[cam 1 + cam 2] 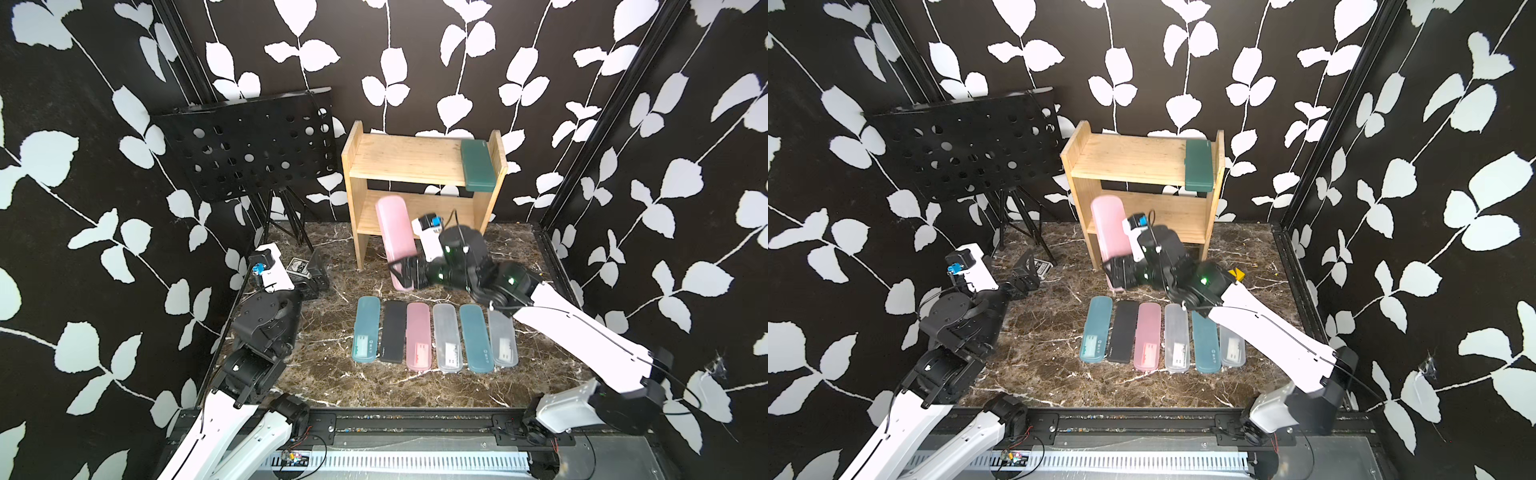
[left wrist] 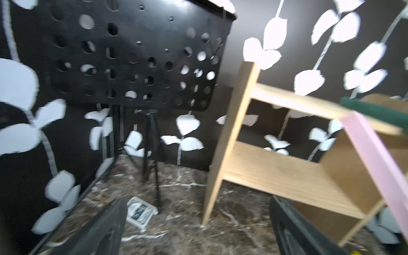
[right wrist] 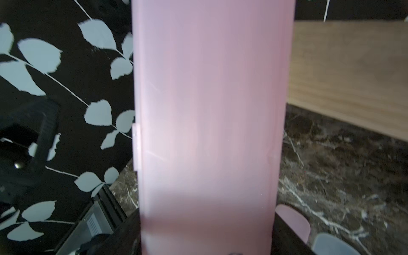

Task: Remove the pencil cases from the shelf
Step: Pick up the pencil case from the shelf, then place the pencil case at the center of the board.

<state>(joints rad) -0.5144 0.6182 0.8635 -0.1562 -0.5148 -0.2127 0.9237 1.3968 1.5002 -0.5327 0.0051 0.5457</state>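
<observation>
Right claw point(image 1: 405, 272) clamped on pink pencil case point(image 1: 394, 226) at its near end; long axis slants away toward shelf point(image 1: 415, 160), in the air in front of it. Left claw point(image 1: 318, 272) released, well apart. Dark green pencil case point(image 1: 478, 164) on top tier.

Black walls point(image 1: 419, 70) patterned with white leaves enclose a dark marble floor point(image 1: 332, 386). A black perforated music stand point(image 1: 270, 112) stands far left.

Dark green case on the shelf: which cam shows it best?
Both top views: the dark green case lies whole and unblocked on the upper tier of the shelf, overhanging its front edge. Left wrist catches only a blurred edge at the frame border. Right wrist shows none; the pink case fills that view.
</observation>
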